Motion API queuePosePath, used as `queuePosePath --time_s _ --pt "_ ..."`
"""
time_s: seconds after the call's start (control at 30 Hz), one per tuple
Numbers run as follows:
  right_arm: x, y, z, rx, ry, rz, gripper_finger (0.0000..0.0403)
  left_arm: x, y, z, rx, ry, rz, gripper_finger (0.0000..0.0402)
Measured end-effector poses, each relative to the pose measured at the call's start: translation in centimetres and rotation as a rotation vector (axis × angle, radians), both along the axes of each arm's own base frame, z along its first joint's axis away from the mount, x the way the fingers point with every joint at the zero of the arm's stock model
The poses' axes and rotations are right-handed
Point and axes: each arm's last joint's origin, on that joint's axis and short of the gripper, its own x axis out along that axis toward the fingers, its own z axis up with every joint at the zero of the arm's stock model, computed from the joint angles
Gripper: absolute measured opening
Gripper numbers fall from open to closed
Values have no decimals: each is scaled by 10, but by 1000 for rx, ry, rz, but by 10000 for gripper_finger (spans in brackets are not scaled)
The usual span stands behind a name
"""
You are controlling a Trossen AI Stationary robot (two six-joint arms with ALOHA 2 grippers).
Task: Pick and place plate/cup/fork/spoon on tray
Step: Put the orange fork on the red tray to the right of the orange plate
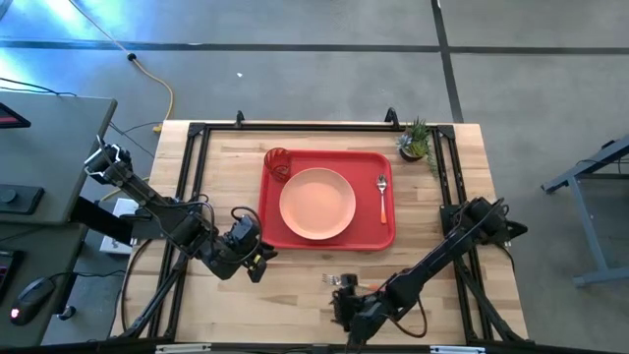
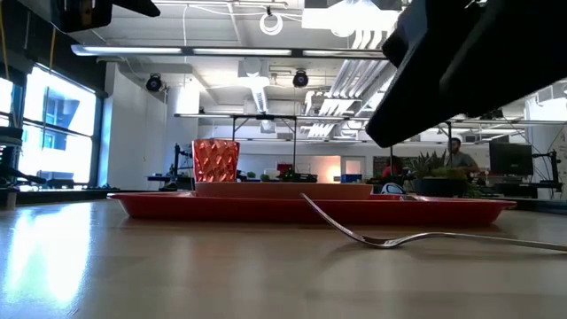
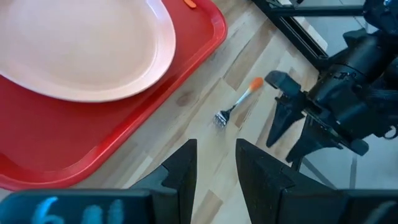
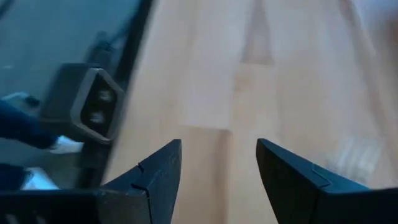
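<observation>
Red tray (image 1: 329, 236) sits mid-table on the wooden table (image 1: 295, 295). Peach-pink plate (image 1: 317, 204) is centred on the tray. Red-orange cup (image 1: 278, 163) stands upright in the tray's far-left corner, just beside the plate; in the low view the cup (image 2: 216, 161) rises above the tray rim (image 2: 177, 206). Spoon (image 1: 382, 197) lies on the right part of the tray, beside the plate, silver bowl toward the far edge, orange handle toward the near edge. Fork (image 1: 346, 282) is off the tray, lying on bare wood near the table's front edge, tines toward the left, orange handle toward the right. Left wrist view shows the fork (image 3: 237, 106) clear of the tray corner (image 3: 208, 37) and apart from the right arm's fingers. In the low view the fork (image 2: 416, 237) rests on its curved back, tines lifted. Right gripper (image 1: 344, 307) is low over the table just front of the fork, not touching it; in its wrist view the right gripper (image 4: 217, 168) has fingers spread wide with only bare wood between them, nothing held. Left gripper (image 1: 257, 258) hovers off the tray's front-left corner; its fingers (image 3: 180, 171) are slightly apart, a narrow gap, empty. Small potted plant (image 1: 416, 141) stands at the table's far-right corner.
</observation>
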Motion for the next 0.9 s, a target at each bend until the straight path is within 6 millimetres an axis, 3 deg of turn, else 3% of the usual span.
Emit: queuePosePath --time_s 0.17,0.43,0.7,0.9 --pt "5 3 -6 19 4 110 200 0 0 0 -8 6 -13 99" --pt "3 8 -37 -59 95 266 200 1 1 0 -4 5 -4 99" --pt "7 11 -35 -96 17 333 200 5 0 0 -24 -16 -2 99" --pt "12 8 -44 -109 21 369 200 9 -3 -2 -32 -29 -1 99"
